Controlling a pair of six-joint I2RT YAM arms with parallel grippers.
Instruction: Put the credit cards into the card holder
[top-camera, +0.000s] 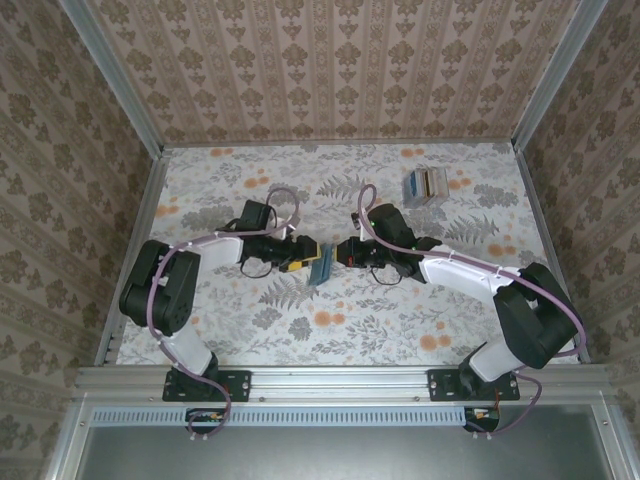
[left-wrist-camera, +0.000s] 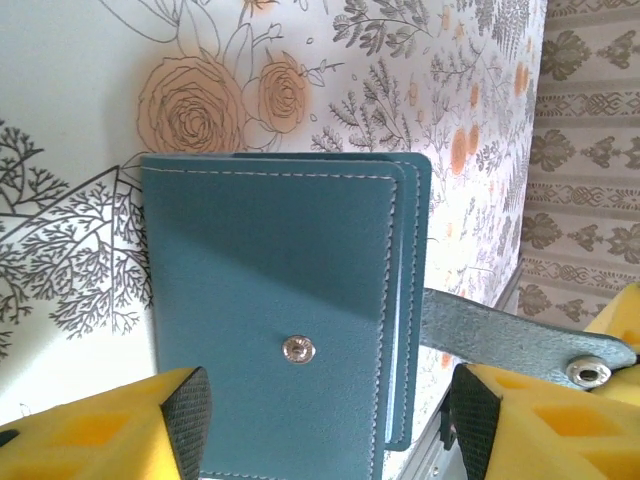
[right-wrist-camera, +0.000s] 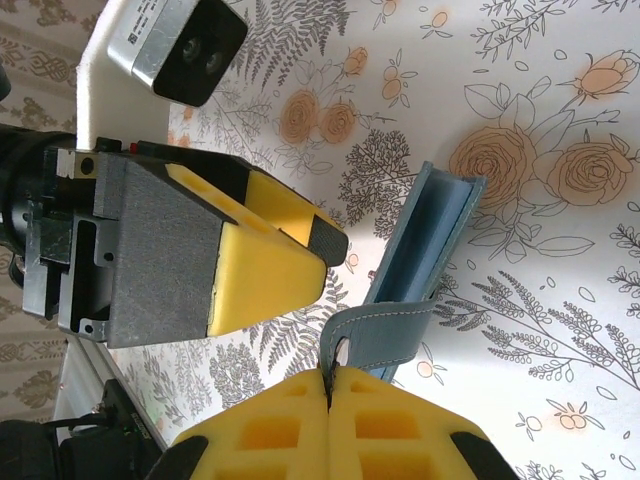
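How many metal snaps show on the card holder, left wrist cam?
2. The first snap is on the front face of the card holder, low and central; the second snap is at the end of its strap, lower right. More may be hidden on the far side.

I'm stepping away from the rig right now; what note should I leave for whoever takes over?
Left gripper: open, jaws either side of the flat teal-blue leather card holder.
Right gripper: shut on its unsnapped strap, holding it upright mid-table.
Fanned thin plastic credit cards: far right of the floral table, clear of both arms.
Done: holder grasped. Left: open it, insert all cards.
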